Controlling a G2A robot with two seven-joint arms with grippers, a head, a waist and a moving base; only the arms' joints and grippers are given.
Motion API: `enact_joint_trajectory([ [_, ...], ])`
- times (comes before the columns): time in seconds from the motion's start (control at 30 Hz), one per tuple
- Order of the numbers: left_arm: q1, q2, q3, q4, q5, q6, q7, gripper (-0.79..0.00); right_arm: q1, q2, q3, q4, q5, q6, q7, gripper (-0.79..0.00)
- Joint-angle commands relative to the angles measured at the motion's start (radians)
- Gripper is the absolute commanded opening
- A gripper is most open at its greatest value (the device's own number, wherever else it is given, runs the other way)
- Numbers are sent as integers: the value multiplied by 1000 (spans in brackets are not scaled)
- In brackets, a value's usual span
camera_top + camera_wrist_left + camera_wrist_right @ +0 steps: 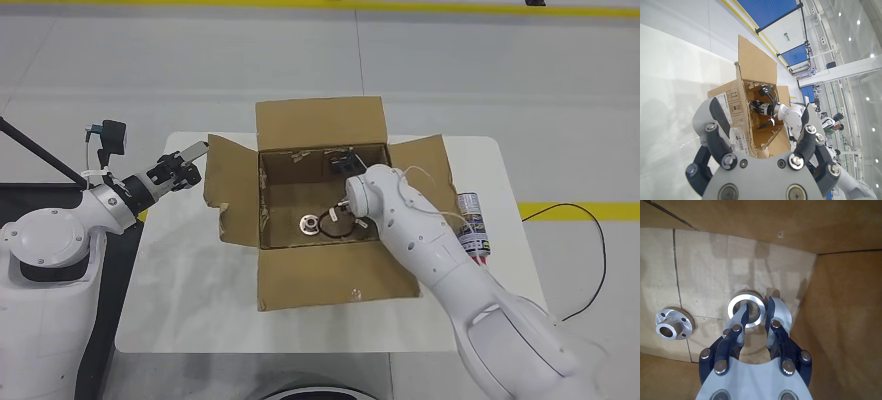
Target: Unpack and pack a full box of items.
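Since the ring (732, 309) lay flat on the floor of the box (330, 275), which stood in the middle of the desk (180, 300), the right tool (758, 303) hung over it, released, one finger in the bore and one outside, straddling the wall; I judged a pinch was next. Bare cardboard surrounded it, though one side wall stood near the outer finger. A flanged hub (674, 324) sat apart beside it, leaving room. By the desk's right edge a can (470, 222) rested outside the flap. Farther off, the left tool (190, 160) hovered released and empty near the desk's left edge, clear of the box's left flap
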Motion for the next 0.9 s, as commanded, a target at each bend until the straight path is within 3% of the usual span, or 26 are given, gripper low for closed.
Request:
enact_joint_trajectory([
  [0.0,0,0,0,0,0,0,0,0,3,-5,2,16,3,-10,3,-613],
  [0.03,0,0,0,0,0,0,0,0,5,-7,2,21,3,-15,3,-653],
  [0.07,0,0,0,0,0,0,0,0,7,-9,3,28,4,-18,2,-754],
  [0.1,0,0,0,0,0,0,0,0,8,-11,5,33,6,-20,2,-785],
  [0.4,0,0,0,0,0,0,0,0,19,-23,24,42,11,-41,-5,-785],
  [0.87,0,0,0,0,0,0,0,0,-18,0,91,-53,-6,-72,14,-785],
])
